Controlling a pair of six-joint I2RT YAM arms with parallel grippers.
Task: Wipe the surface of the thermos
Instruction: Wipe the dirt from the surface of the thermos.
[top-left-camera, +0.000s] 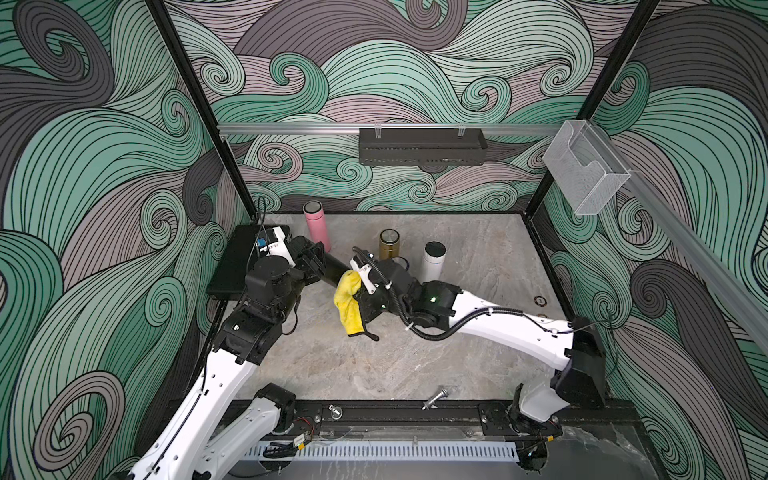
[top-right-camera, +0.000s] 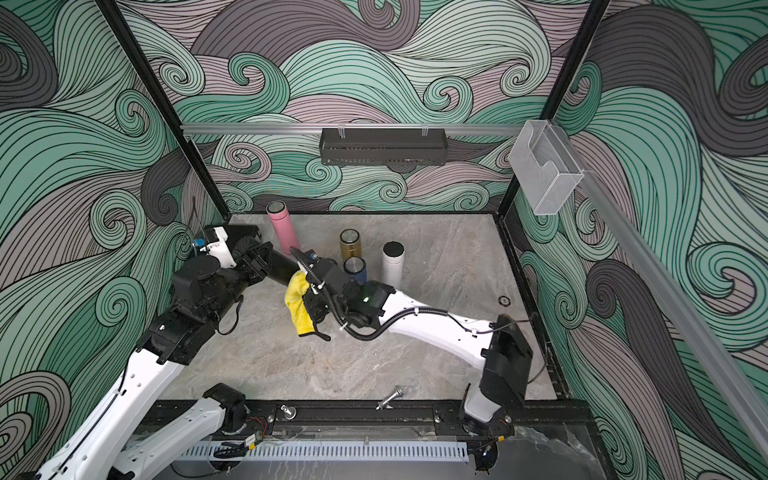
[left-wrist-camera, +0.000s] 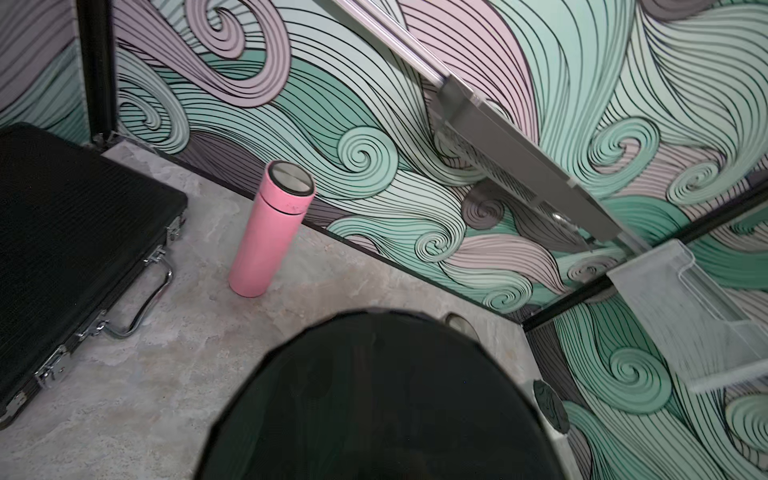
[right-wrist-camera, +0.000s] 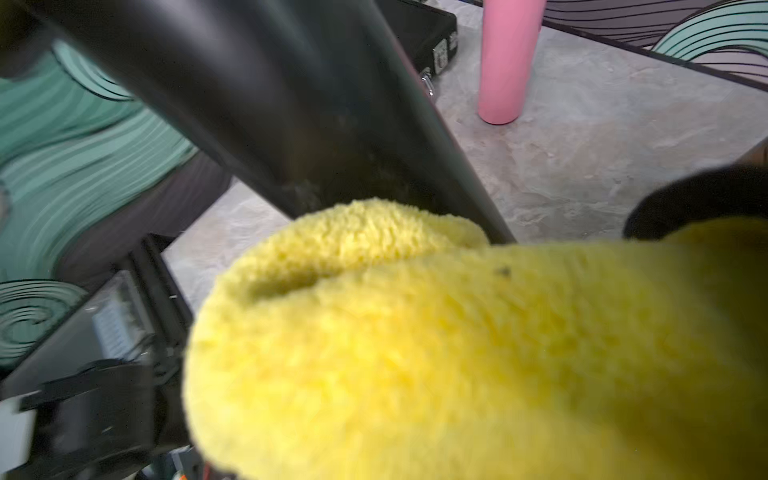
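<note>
The black thermos (top-left-camera: 332, 270) is not standing on the counter (top-left-camera: 478, 332). It is held in the air above the left-back part of the counter, lying slantwise and not upright. In both top views its long axis runs from the left gripper (top-left-camera: 312, 258) toward the right, and its free end points to the right gripper (top-left-camera: 362, 300). Only a short piece of the body shows between the two grippers (top-right-camera: 280, 268). The left wrist view looks along this axis, so the thermos appears there as a big dark round shape (left-wrist-camera: 374, 395). In the right wrist view it is a dark tube crossing the picture diagonally (right-wrist-camera: 270, 104).

The left gripper is closed around one end of the black thermos and carries it; its jaws are mostly hidden by the body. The right gripper is closed on a yellow cloth (top-left-camera: 348, 299). The upper fold of the cloth lies against the free end of the thermos, and the rest hangs down toward the counter. From the right wrist the cloth (right-wrist-camera: 457, 353) fills the near part of the view and touches the tube.

Behind, a pink thermos (top-left-camera: 317, 226) stands upright near the back wall. An amber jar (top-left-camera: 389, 245), a white thermos (top-left-camera: 433, 262) and a blue cup (top-right-camera: 356, 269) stand behind the right arm. A black case (left-wrist-camera: 75, 232) lies flat at the left wall.
</note>
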